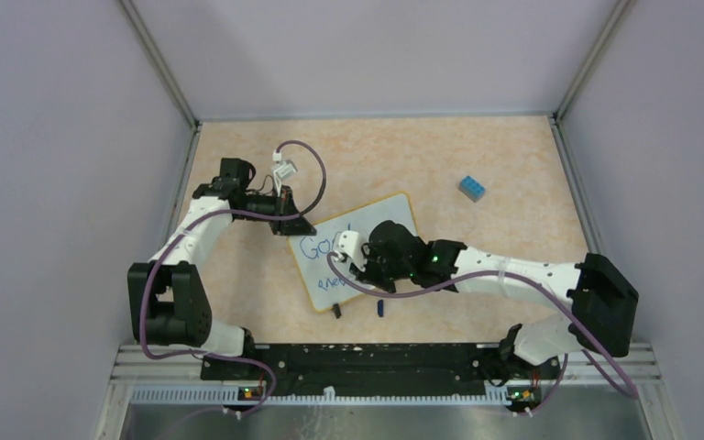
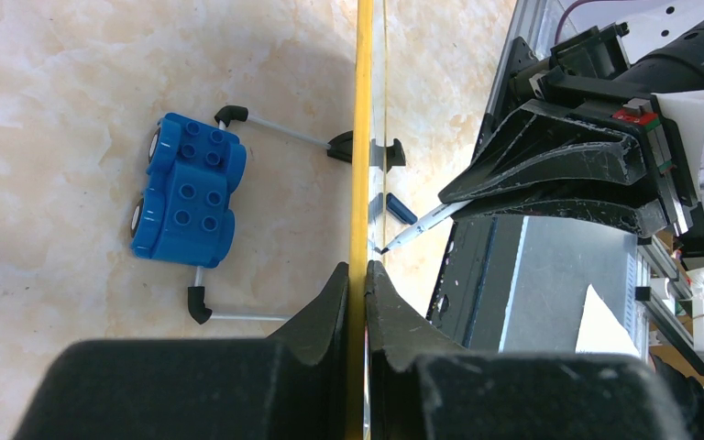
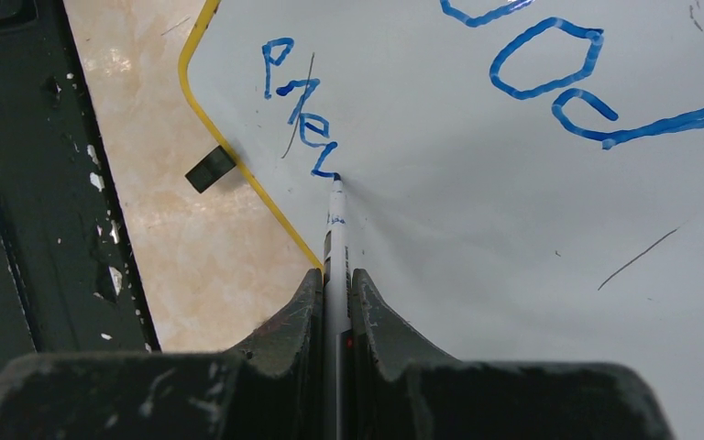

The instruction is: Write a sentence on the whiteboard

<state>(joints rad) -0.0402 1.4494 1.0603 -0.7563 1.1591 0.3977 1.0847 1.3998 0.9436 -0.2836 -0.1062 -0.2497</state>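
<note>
The whiteboard is held tilted above the tan table, with a yellow rim. My left gripper is shut on its far left edge, and the left wrist view shows the jaws pinching the rim edge-on. The sentence is blue lettering in two lines: large letters and a smaller scrawl. My right gripper is shut on a white marker, whose blue tip touches the board at the end of the scrawl. From above, that gripper hovers over the board's middle.
A small blue block sits on the table to the back right, also seen as a blue block beyond the board. A dark blue cap and a black clip foot lie by the board's near edge. A black rail runs along the front.
</note>
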